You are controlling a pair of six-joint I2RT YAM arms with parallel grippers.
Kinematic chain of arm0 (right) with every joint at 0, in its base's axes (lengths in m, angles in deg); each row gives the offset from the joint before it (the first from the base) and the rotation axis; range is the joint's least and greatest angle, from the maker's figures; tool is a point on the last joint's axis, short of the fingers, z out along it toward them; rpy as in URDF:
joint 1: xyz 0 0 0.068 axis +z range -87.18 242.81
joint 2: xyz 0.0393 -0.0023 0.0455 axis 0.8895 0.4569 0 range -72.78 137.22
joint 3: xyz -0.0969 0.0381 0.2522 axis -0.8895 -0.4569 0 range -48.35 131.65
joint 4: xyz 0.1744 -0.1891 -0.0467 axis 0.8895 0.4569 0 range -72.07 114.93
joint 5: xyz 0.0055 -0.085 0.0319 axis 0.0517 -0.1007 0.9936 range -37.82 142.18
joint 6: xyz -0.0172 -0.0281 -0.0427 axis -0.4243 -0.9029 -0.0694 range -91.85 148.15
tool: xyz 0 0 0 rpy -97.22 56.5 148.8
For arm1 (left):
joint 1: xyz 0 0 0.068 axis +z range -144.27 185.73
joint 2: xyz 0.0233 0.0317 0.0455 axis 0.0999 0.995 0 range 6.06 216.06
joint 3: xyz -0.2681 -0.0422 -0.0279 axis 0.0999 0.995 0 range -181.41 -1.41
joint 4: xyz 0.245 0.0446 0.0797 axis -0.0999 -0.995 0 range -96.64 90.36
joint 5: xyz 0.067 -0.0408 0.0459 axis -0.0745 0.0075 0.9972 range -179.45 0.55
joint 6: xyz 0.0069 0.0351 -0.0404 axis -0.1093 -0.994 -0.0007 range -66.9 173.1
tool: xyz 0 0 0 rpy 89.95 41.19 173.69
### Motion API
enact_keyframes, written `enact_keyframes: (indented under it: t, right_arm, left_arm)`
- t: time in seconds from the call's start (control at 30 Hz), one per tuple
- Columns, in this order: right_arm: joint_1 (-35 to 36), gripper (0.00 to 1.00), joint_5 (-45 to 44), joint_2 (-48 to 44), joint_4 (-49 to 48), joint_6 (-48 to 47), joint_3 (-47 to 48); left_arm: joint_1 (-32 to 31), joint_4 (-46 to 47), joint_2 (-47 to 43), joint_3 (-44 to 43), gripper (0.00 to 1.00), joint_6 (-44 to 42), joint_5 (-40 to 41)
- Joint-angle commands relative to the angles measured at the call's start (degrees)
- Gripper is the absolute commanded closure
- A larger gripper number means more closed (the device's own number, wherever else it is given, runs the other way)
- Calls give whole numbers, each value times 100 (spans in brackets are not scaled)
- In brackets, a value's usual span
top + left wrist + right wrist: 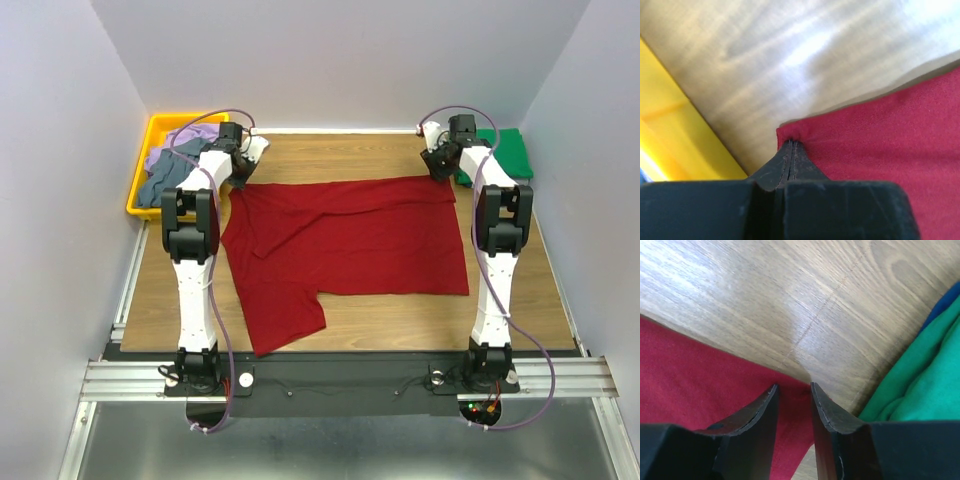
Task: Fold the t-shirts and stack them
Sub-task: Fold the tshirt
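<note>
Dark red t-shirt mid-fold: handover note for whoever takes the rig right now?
Grippers: left gripper shut on the far-left corner of the dark red t-shirt; right gripper open, fingers straddling its far-right corner, not pinched.
Things: dark red t-shirt spread on the table; green t-shirt at far right, apparently folded; lavender t-shirt and grey-blue t-shirt bunched in the yellow tray.
Done: green, it seems.
Left: close right, fold red, stack, then the tray's two.
</note>
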Motion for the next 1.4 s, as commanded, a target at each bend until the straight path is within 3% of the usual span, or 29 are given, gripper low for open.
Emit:
enact_keyframes:
  t: [0.0,0.1,0.17,0.2,0.27,0.4,0.8,1.37]
  right_arm:
    - [46,62,-418,275,81,134,29]
    - [38,57,-444,240,63,257,170]
    - [55,55,-409,179,63,336,249]
    - [55,53,-374,91,54,432,267]
    - [55,48,-111,-76,54,564,267]
    - [90,44,259,-532,54,750,144]
    - [90,43,505,-1403,72,917,-717]
    - [90,43,479,-1781,72,829,-1227]
  left_arm:
    - [91,-233,67,-345,100,-75,350]
    - [109,-243,-107,-197,100,-76,341]
    - [100,-181,-283,-100,84,-67,141]
    - [109,-120,-563,58,70,-67,-183]
    - [100,12,-1046,243,57,-49,-875]
    - [-14,-128,-1409,69,52,126,-1328]
    - [-690,-567,-1340,525,49,21,-3006]
    - [-981,-462,-715,850,50,109,-3068]
